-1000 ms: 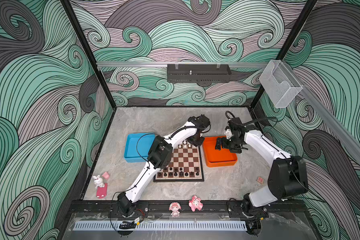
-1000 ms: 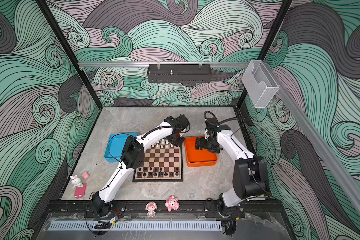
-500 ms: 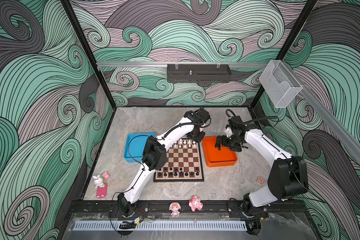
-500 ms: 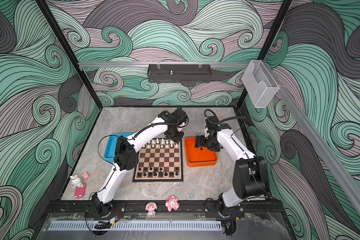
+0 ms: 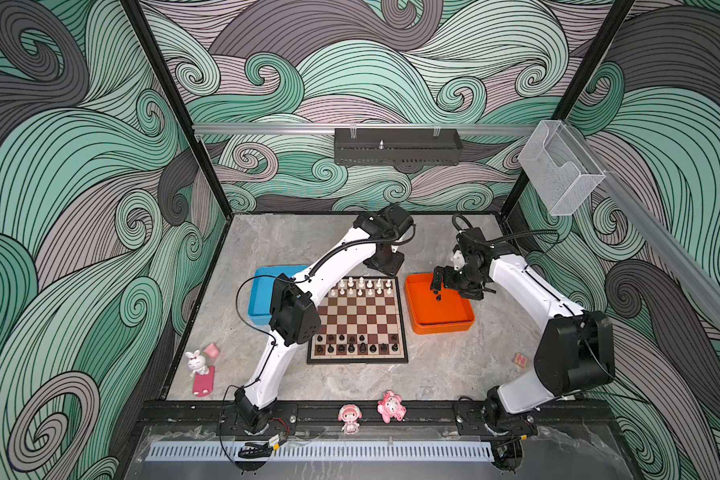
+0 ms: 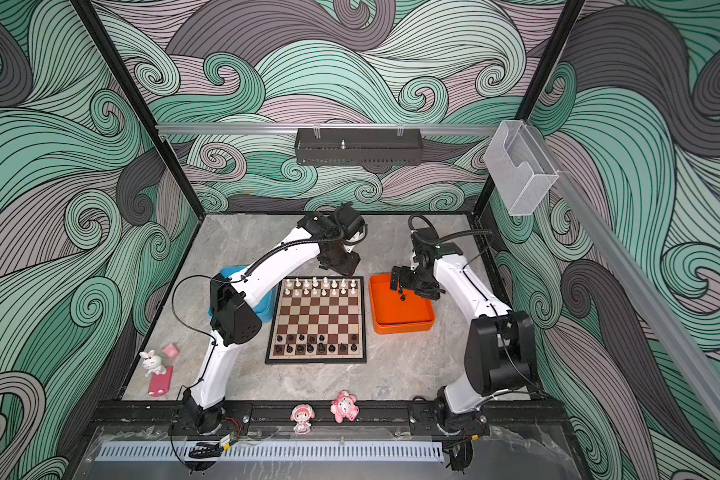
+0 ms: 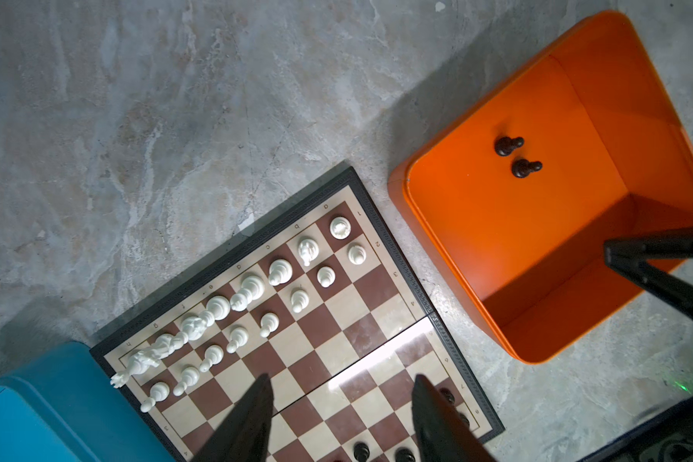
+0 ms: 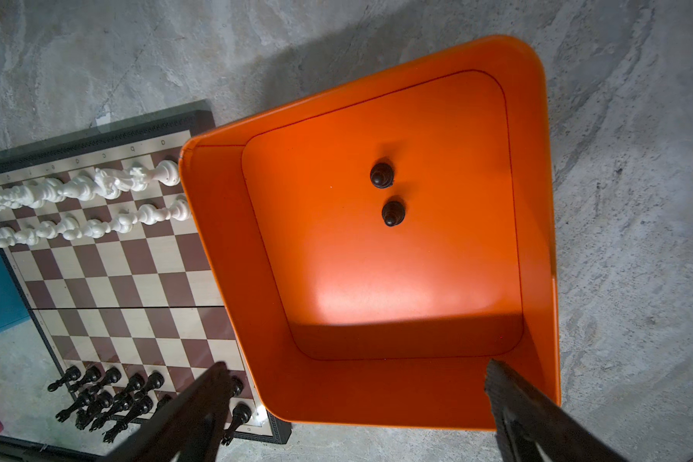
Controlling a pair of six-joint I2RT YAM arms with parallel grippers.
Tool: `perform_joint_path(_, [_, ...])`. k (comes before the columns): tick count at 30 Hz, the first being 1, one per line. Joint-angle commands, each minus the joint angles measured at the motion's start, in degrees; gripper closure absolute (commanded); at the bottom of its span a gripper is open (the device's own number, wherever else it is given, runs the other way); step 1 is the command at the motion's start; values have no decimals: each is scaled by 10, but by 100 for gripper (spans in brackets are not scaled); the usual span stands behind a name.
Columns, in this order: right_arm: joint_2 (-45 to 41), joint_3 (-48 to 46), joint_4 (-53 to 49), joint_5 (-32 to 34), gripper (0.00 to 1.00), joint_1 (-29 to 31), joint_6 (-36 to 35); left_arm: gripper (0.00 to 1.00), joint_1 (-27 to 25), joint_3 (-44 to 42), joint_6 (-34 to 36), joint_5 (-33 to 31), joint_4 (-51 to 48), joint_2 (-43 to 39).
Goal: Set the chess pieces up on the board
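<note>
Robot lab cell — black frame, patterned walls

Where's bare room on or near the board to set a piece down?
Bare: the board's middle rows, between the white pieces and the black pieces; the table strip between the board and the pink figurines. Crowded: both end rows. The orange tray holds just two black pawns.

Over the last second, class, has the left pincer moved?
Yes: the left pincer has risen higher above the chessboard's far edge.
</note>
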Motion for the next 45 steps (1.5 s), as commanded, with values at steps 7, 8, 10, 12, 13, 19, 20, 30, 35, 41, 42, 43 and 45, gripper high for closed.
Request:
perform_joint_path(7, [6, 6, -11, -4, 1, -3, 7, 45, 15, -29, 2, 48, 24, 7])
perform_joint_path(8, [6, 4, -10, -3, 1, -3, 7, 47, 15, -26, 1, 53, 27, 15])
perform_joint_path(10, [3, 2, -10, -2, 1, -3, 5, 48, 13, -17, -1, 57, 31, 34])
perform_joint_path(12, [0, -1, -10, 0, 1, -4, 1, 50, 12, -2, -6, 60, 31, 54])
perform_joint_path(13, [-1, -3, -10, 2, 1, -4, -2, 50, 12, 4, -9, 62, 31, 64])
perform_joint_path(19, [-4, -9, -11, 5, 1, -11, -14, 51, 0, 20, -15, 68, 38, 101])
perform_joint_path(20, [-4, -8, -11, 4, 1, -13, -16, 51, -3, 19, -15, 68, 42, 106])
perform_joint_path(30, [-6, -19, -11, -3, 1, -31, -31, 56, -11, 26, -19, 63, 55, 142])
perform_joint_path(35, [-5, -21, -10, -10, 1, -37, -33, 58, -13, 27, -19, 59, 60, 153])
perform_joint_path(41, [-6, -21, -9, -12, 1, -40, -33, 61, -14, 29, -15, 51, 65, 163])
perform_joint_path(42, [-6, -22, -9, -12, 1, -41, -33, 62, -14, 29, -15, 50, 66, 164])
perform_joint_path(43, [-6, -22, -9, -12, 1, -41, -34, 62, -14, 29, -14, 49, 65, 165])
perform_joint_path(45, [-7, -22, -9, -13, 1, -42, -34, 63, -13, 29, -13, 49, 68, 166])
